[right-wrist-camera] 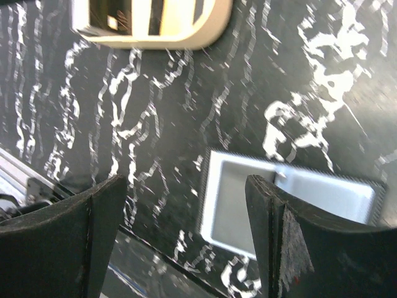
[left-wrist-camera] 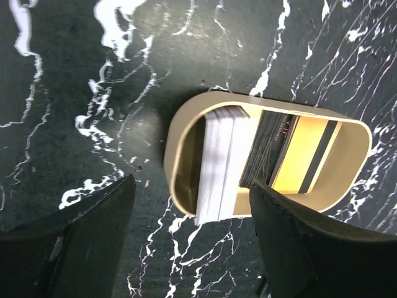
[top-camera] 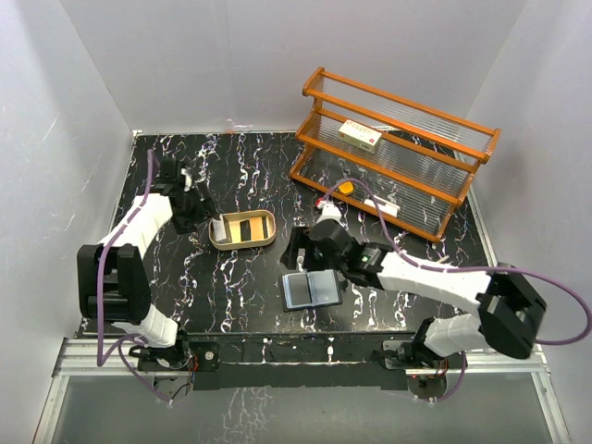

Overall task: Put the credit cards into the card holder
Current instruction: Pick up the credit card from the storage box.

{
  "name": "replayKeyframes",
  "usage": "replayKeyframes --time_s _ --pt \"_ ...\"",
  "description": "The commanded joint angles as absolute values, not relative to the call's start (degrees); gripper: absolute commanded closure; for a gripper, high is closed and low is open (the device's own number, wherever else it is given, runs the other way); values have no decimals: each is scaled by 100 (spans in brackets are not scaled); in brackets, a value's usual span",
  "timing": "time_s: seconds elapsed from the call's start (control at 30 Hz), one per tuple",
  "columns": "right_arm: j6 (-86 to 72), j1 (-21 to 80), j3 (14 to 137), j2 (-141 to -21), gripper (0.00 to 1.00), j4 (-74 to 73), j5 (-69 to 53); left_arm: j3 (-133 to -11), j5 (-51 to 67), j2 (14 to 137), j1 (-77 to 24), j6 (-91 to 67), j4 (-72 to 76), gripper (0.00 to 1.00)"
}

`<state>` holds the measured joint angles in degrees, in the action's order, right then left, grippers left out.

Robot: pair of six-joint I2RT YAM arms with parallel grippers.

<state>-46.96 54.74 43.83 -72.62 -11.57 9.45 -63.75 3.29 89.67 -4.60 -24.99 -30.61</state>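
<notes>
Left pincer (left-wrist-camera: 191,186) spread, empty, beside tray (left-wrist-camera: 169,155) holding cards (left-wrist-camera: 291,158); right pincer (right-wrist-camera: 186,186) spread, empty, near open holder (right-wrist-camera: 236,205) front-right of tray.

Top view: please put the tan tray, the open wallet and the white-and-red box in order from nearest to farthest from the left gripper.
1. Tan tray: just to the right of the left gripper.
2. Wallet: lying open at the front middle, farther right.
3. White-and-red box: at the back right, on the wooden rack.
</notes>
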Motion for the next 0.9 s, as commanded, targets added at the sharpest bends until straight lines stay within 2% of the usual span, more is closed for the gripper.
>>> replayKeyframes --time_s 0.0,0.13,0.33,0.53,0.87 --pt "-4651 5501 5375 -8009 24 -694 864 -6037 1309 8427 368 -2947 -2722 32" --pt "-4650 5502 6069 -8801 24 -580 737 -5737 1877 8339 978 -3201 -2402 47" --pt "-4618 5496 7187 -10148 24 -571 576 -5578 2344 8608 1231 -3157 -2186 59" --pt "-4586 5502 8093 -11018 25 -479 404 -5409 2570 9058 1437 -3133 -2062 78" --pt "-4439 5501 9479 -12201 25 -674 192 -5343 3385 9536 1501 -3166 -1873 80"
